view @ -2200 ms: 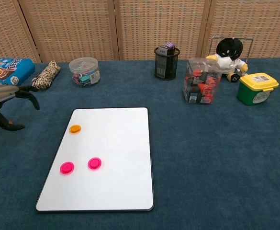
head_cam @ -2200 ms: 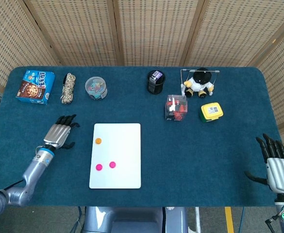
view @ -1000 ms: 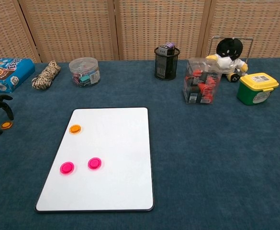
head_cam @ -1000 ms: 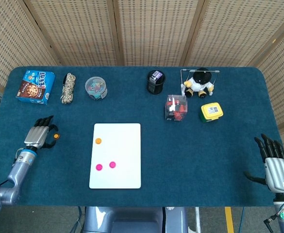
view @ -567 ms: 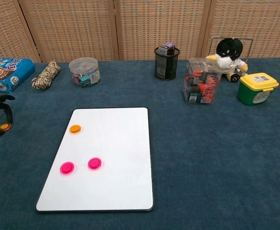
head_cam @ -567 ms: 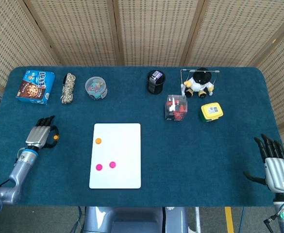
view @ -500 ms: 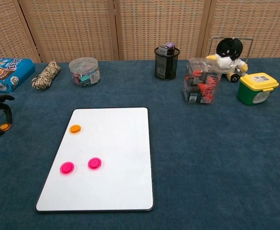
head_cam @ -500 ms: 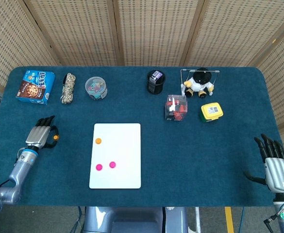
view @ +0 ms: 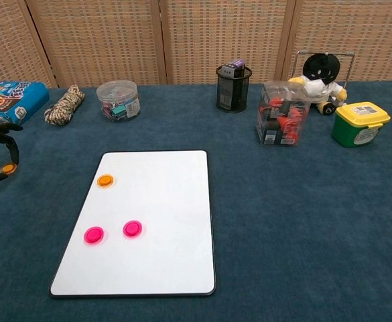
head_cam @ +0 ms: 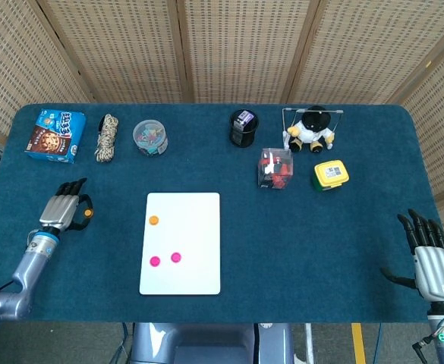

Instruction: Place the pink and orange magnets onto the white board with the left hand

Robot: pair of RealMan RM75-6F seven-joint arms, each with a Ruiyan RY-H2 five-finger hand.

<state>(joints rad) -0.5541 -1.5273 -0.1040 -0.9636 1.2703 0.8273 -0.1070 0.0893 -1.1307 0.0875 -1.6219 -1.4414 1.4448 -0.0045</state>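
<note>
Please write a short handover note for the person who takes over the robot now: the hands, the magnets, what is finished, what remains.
Left hand: off the board's left side, pinching an orange magnet.
Right hand: at the table's right edge, fingers apart, holding nothing.
White board: flat near the table's middle.
Done: one orange magnet on the board and two pink magnets lie on it.
Left: carry the held orange magnet to the board and release it.

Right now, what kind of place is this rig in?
Probably a lab or demo corner, not a home: a dark blue cloth-covered table backed by woven rattan folding screens, with staged props such as a rectangular white board and a black mesh pen cup.
</note>
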